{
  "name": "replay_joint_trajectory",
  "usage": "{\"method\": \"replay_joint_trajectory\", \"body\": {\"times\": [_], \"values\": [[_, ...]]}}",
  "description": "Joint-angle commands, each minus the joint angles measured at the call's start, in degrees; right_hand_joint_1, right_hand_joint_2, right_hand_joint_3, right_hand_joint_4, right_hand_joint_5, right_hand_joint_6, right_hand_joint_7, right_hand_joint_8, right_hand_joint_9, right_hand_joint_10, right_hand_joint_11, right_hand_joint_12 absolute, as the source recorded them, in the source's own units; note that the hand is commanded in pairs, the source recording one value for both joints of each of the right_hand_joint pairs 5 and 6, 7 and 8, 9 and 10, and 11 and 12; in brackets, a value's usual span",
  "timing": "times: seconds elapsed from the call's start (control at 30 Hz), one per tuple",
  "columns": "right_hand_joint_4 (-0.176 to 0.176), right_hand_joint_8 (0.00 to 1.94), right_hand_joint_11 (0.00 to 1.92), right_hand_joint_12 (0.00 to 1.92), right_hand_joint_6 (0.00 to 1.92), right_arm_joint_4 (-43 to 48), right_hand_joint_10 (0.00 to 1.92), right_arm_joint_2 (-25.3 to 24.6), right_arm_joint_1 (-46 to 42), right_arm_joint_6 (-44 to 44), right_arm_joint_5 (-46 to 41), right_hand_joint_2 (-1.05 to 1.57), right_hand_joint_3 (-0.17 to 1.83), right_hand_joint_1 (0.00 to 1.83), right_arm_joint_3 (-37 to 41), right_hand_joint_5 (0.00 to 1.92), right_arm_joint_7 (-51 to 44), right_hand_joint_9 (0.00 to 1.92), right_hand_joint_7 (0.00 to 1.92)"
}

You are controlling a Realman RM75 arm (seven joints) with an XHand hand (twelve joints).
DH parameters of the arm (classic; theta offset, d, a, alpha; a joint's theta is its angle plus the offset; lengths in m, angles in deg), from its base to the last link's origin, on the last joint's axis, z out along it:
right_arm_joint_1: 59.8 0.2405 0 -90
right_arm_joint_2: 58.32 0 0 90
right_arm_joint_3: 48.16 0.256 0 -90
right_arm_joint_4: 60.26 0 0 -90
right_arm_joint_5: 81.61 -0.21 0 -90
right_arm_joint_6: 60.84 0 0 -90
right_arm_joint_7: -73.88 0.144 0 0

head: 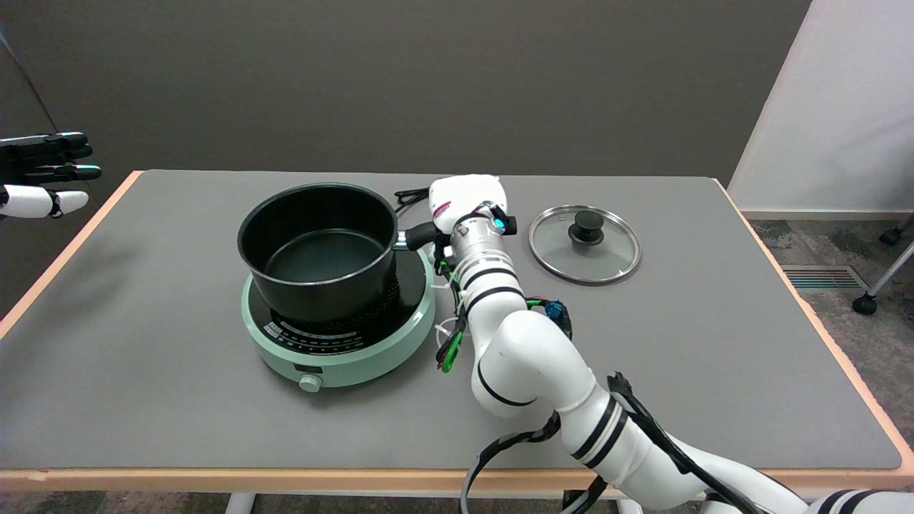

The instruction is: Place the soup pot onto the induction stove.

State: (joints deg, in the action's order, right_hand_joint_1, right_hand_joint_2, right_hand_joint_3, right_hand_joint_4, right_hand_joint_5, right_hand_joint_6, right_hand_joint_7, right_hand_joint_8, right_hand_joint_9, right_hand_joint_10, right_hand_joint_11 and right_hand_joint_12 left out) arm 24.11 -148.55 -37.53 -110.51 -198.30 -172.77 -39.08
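A black soup pot (pixel 318 250) sits over the dark top of the mint-green induction stove (pixel 337 335) at the table's middle left. Its black handle (pixel 421 233) points right. My right hand (pixel 468 200) grips that handle from the right, its white back toward the camera and its fingers hidden underneath. Whether the pot's base touches the stove's surface I cannot tell, though it looks level and very low over it.
A glass lid with a black knob (pixel 585 244) lies flat on the grey table (pixel 143 357) to the right of my hand. A black cord (pixel 408 194) runs behind the stove. The idle left hand (pixel 43 173) hangs at the far left.
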Motion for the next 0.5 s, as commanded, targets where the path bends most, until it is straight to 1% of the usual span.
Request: {"method": "replay_joint_trajectory", "body": {"times": [0.03, 0.5], "values": [[-0.068, 1.89, 1.89, 1.89, 1.89, -0.3, 1.89, 0.2, -0.7, 0.0, 0.0, 1.56, 0.69, 0.89, 0.1, 1.89, 0.7, 1.89, 1.89], [-0.075, 1.84, 1.84, 1.84, 1.84, -0.6, 1.84, 0.7, -0.7, 0.7, -0.5, 1.55, 0.63, 0.87, 0.1, 1.84, 0.7, 1.84, 1.84]]}}
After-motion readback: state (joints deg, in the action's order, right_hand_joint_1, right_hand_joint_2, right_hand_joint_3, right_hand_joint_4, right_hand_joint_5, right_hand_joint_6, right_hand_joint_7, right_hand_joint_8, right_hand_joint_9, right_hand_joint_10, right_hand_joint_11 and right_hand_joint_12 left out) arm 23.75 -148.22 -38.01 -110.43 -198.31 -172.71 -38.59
